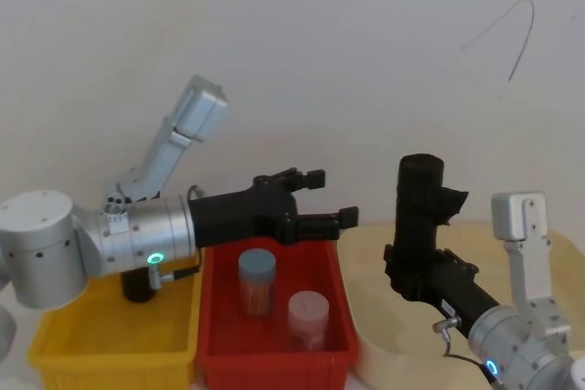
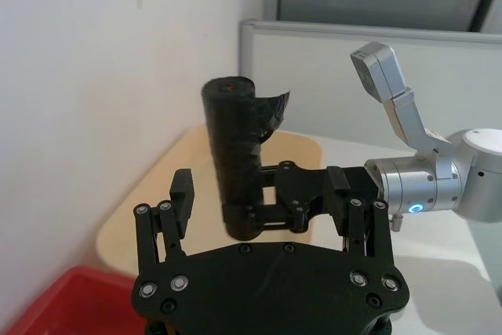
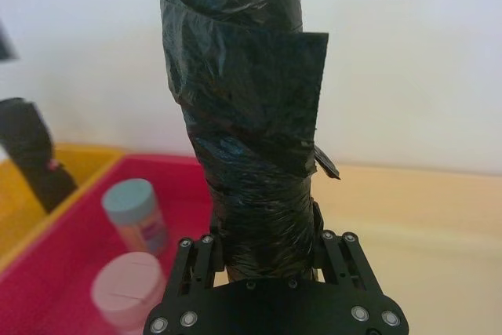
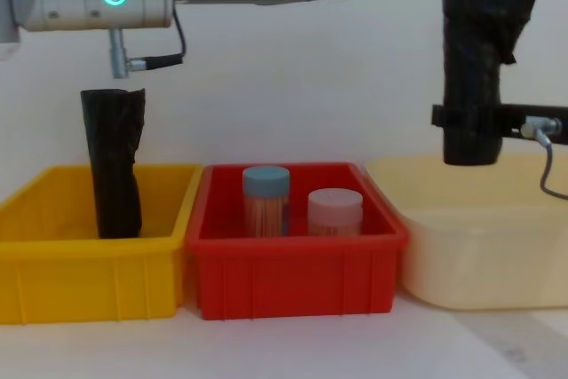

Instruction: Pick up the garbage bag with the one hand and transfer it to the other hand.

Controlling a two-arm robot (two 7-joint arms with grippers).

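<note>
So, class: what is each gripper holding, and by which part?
The right gripper holds the garbage bag near its lower end; the left gripper holds nothing.

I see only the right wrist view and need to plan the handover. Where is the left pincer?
Observer: Above the red plastic bin, the left pincer points toward the black glossy garbage bag roll held upright by the right pincer.
Operator: Open or shut?
Observer: Open, and not touching the roll.
Operator: That dark shape in the yellow plastic bin?
Observer: A second, slimmer black plastic roll, standing on end.
</note>
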